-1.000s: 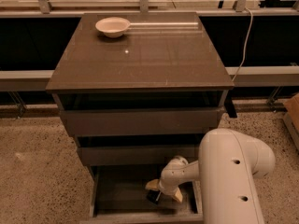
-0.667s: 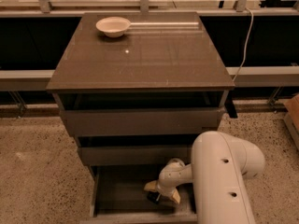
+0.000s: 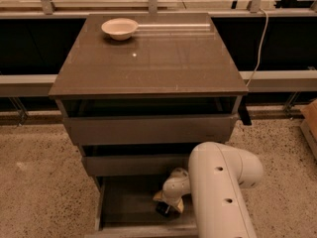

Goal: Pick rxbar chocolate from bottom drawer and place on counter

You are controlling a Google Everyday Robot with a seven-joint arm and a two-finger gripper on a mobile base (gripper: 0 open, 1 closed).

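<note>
Since approx 1 s ago the white arm (image 3: 223,192) has swung a bit left; the gripper (image 3: 168,206) has drifted left w/ it, staying low inside the bottom drawer (image 3: 124,202); nothing else has moved. L to R: white bowl (image 3: 119,28) sits near the far-left corner of the counter (image 3: 148,68); the two upper drawers (image 3: 148,130) stand slightly ajar below the slab; the bottom drawer is pulled out furthest; the gripper hangs right of the drawer's centre, just over a small dark shape, prob. the rxbar chocolate (image 3: 161,211), so the bar is in the drawer, not yet on the counter; the gripper is mostly open; whether it's closing can't be told. Step in hand looks like the grasp; to do it well: centre across the bar's narrow width, close firmly, lift straight up, clear the middle drawer's front before heading to the counter, set down apart from the bowl.
</note>
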